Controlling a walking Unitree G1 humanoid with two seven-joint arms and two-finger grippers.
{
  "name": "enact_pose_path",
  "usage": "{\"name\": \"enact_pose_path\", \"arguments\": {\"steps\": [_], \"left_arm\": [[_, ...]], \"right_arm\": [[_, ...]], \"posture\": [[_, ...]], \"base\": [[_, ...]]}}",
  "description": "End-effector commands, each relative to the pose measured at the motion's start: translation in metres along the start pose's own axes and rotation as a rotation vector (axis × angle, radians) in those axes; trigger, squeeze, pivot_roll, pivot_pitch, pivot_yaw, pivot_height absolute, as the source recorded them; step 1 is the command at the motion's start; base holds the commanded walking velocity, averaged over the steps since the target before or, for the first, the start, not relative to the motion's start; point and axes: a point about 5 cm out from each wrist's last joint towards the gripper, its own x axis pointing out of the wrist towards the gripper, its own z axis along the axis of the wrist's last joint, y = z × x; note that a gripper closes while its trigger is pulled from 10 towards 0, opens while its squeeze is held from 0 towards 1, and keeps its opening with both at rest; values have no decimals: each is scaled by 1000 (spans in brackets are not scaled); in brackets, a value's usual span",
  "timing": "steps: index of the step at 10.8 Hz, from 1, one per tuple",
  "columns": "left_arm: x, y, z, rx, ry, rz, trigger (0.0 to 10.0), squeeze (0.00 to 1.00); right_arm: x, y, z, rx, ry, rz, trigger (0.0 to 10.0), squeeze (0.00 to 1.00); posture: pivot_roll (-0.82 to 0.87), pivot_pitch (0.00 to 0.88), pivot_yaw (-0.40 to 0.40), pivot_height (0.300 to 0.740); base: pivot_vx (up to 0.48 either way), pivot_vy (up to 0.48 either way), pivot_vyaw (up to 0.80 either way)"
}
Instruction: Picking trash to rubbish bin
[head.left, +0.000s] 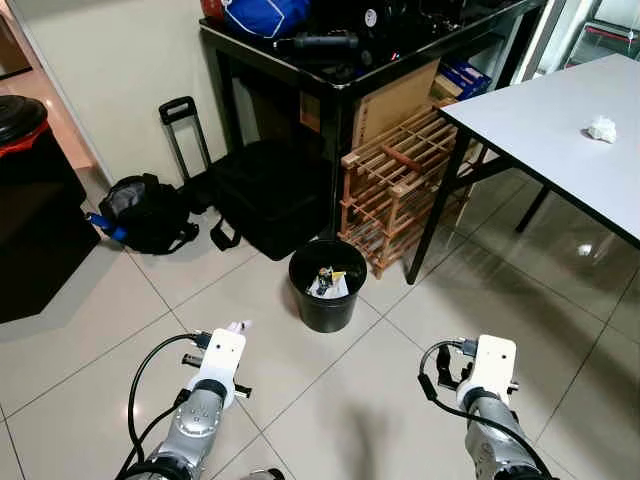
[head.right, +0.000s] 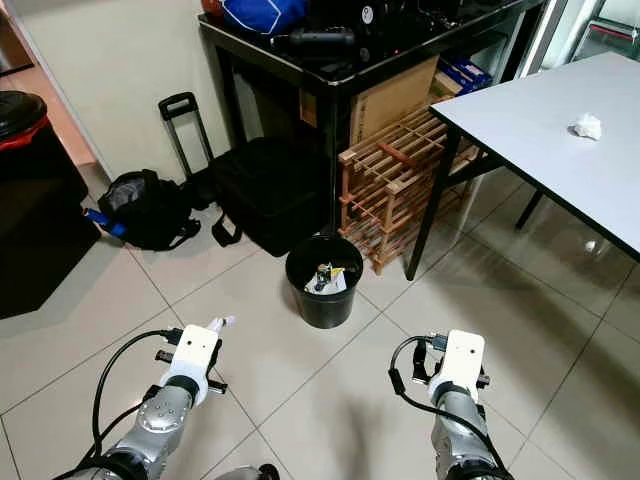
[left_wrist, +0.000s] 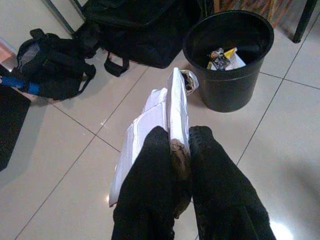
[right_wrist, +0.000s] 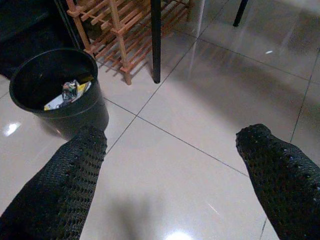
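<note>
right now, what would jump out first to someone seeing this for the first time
The black rubbish bin stands on the pale tiled floor straight ahead, with scraps already inside, just in front of a wooden rack. The left gripper is shut on a folded white paper, held short of the bin. The right gripper is open, and a crumpled white tissue lies on the grey table to the right.

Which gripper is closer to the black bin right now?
Left. The left gripper, shut on white paper trash, sits just short of the black bin, on its left. The right gripper, open, hangs farther back to the bin's right.
</note>
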Motion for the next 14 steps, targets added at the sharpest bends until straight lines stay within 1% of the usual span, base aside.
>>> {"name": "enact_pose_path", "arguments": {"steps": [1,3,5,6,7,8,9,10,11,14], "left_arm": [[3,0,6,22,-23,2,10000,0],[3,-2,7,22,-25,-9,10000,0],[3,-8,9,22,-34,-72,10000,0],[5,-14,12,7,-44,-115,10000,0],[6,-21,18,11,-63,-163,10000,0],[6,-31,22,38,-75,-235,10000,0],[6,-37,23,50,-75,-277,10000,0],[6,-41,23,61,-76,-292,10000,0],[6,-41,23,61,-75,-290,10000,0],[6,-39,22,60,-65,-282,10000,0]], "right_arm": [[1,1,3,-1,-14,-5,10000,0],[0,2,0,-11,0,7,10000,0],[-1,18,-4,1,42,153,10000,0],[-1,27,-3,-1,45,211,10000,0],[-1,30,-2,10,43,225,10000,0],[-1,33,-2,12,46,256,10000,0],[-2,36,-3,15,52,282,10000,0],[-2,38,-4,15,61,307,10000,0],[-3,39,-5,9,64,306,10000,0],[-4,42,-8,5,79,321,10000,0]], "posture": [[-58,52,59,740],[-55,58,57,740],[-56,65,55,740],[-53,66,53,740],[-55,67,53,740],[-56,67,53,740],[-60,66,53,740],[-62,66,53,740],[-61,66,53,740],[-56,69,55,740]], "base": [[0,0,0],[0,0,0],[0,0,0],[0,0,0],[0,0,0],[0,0,0],[0,0,0],[0,0,0],[0,0,0],[0,0,0]]}}
